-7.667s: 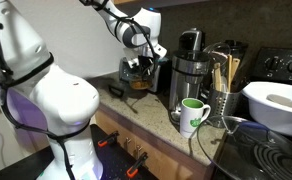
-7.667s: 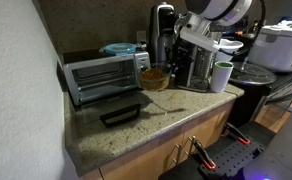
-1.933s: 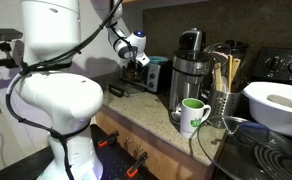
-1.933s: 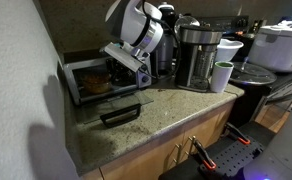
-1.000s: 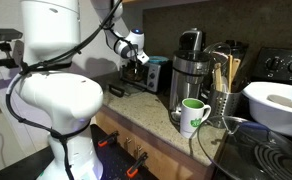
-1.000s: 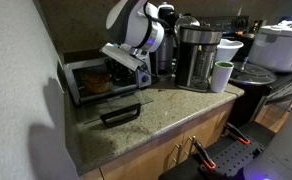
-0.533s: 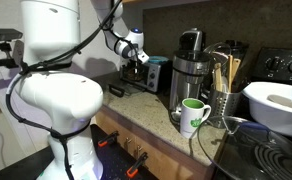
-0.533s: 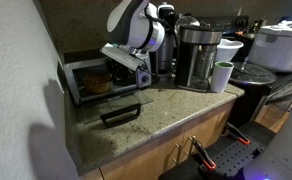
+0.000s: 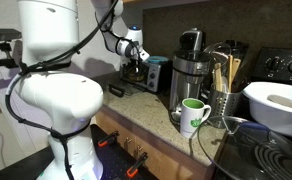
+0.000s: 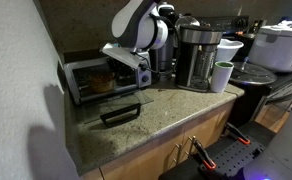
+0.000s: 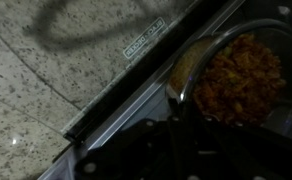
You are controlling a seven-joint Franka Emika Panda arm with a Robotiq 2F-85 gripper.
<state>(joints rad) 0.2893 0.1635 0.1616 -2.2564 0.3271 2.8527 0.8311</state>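
At toaster oven (image 10: 86,76), jaws clamping bowl (image 11: 186,65); wrist view shows food (image 11: 241,82)

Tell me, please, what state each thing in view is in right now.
toaster oven: door open, folded down.
bowl: holds reddish food, at the oven's opening, gripped by its rim.
end effector: shut on the bowl.
green mug: upright on the counter.

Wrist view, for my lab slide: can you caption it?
Gripper holding a bowl of reddish food by its rim at the toaster oven's open door.
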